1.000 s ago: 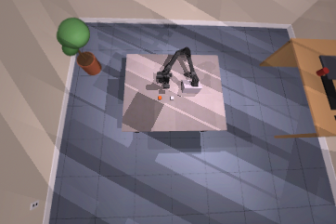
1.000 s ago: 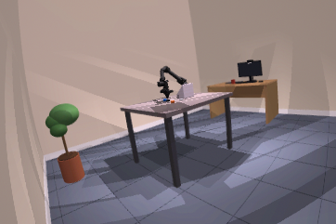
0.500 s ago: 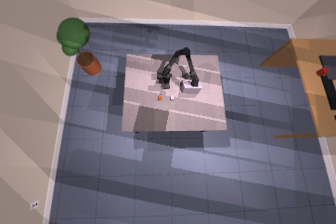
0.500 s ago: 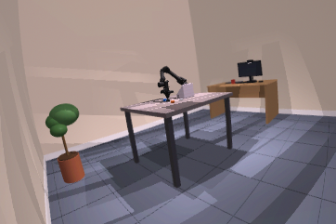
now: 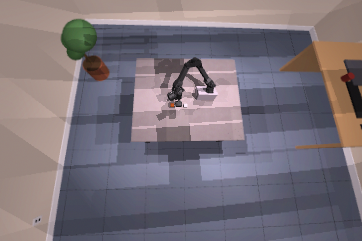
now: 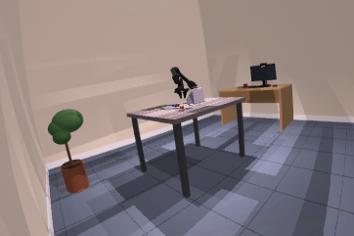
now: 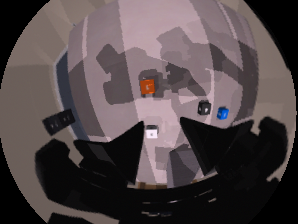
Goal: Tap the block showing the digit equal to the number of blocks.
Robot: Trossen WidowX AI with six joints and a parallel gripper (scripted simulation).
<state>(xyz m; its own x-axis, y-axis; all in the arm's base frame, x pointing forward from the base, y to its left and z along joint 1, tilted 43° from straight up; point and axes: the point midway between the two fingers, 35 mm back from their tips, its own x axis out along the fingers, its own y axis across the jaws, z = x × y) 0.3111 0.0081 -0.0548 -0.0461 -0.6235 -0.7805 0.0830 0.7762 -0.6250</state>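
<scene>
My hand hangs apart, holding nothing, the white block between its tips at six o'clock from the orange block. I'd lift straight, touching neither.

This looks like an office room. A wooden desk with a computer screen stands at the right. A potted plant sits at the lower left. A table stands in the middle on gray floor tiles.
</scene>
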